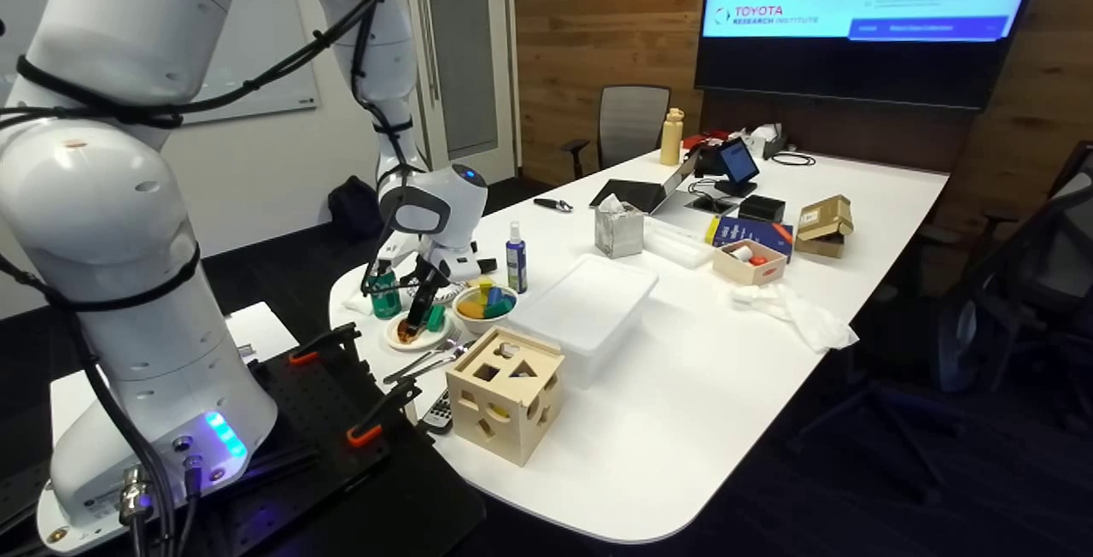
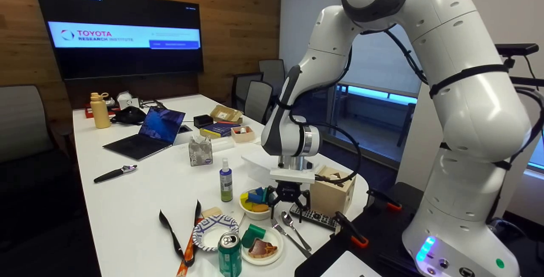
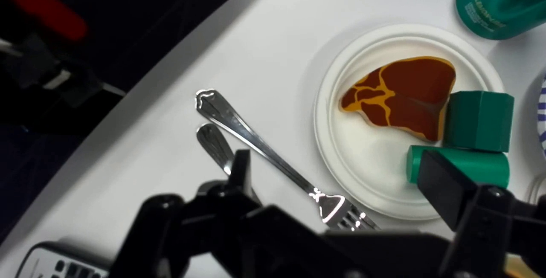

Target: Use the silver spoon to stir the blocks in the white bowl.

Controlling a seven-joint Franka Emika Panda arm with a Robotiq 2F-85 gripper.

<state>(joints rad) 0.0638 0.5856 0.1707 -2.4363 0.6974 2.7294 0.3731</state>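
Gripper (image 2: 287, 216) spread wide above the silver spoon (image 3: 216, 146)

So the two black fingers (image 3: 445, 187) are well apart, just air between them. Spoon's lying on the white table (image 2: 170, 192), right next to the fork (image 3: 274, 157), which sits between it and the white plate (image 3: 323, 116). Neither fingertip touches either one. The blue, yellow, orange and green blocks (image 2: 255, 196) are heaped in the white bowl (image 2: 254, 216), near the gripper.
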